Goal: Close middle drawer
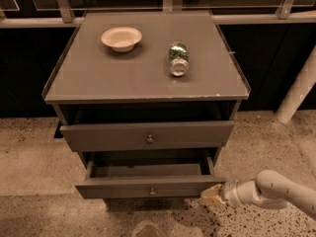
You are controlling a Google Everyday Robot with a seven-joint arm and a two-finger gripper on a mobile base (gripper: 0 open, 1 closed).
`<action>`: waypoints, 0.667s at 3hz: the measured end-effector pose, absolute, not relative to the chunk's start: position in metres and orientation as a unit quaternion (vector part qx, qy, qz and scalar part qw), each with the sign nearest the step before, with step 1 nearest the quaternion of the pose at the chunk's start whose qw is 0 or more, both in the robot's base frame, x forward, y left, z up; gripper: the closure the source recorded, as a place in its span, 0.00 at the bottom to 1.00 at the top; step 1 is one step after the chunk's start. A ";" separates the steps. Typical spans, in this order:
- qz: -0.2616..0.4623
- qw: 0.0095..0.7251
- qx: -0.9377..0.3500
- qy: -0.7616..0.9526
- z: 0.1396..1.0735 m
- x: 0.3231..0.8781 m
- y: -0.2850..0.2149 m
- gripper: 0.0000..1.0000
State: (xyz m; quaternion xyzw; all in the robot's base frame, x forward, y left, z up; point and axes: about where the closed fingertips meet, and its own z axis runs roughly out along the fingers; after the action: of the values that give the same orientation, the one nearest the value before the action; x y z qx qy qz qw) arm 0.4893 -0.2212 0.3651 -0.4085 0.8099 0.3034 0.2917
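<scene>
A shallow, pale bowl (121,37), round and matt, sits toward the rear-left corner of the worktop (123,80), a smooth grey slab with a thin raised lip along its side edges. Right of centre, nearer the front edge, a small container (178,59) lies on its side; it may be a glass jar or a can, the view is too dim to say.

Below the front edge are 2 grey wooden fronts. The taller front (108,136) with the round knob (150,139) stands slightly out. Beneath it the middle drawer (118,187) is pulled well out, its box apparently empty, its long low panel carrying 1 tiny metal knob (152,191) at centre.

Below the front-right corner, the end effector (212,195) sits at the right end of that low panel, touching it or just beside it. Whether it is spread or pressed together I cannot tell. The pale, rounded arm (276,191) reaches in from the right over a speckled floor.

The drawer looks stiff and light, and should slide rather than flex. No grip is needed: a flat push on the front will do. Pushing at the right end alone could skew it on its runners, so contact nearer the knob seems safer.
</scene>
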 end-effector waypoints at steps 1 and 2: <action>0.300 0.293 -0.412 0.809 0.365 0.495 -0.220 1.00; 0.263 0.320 -0.421 0.807 0.374 0.526 -0.221 1.00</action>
State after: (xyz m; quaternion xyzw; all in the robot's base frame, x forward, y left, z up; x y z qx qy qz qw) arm 0.5256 -0.2214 0.3740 -0.4205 0.8071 0.2631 0.3201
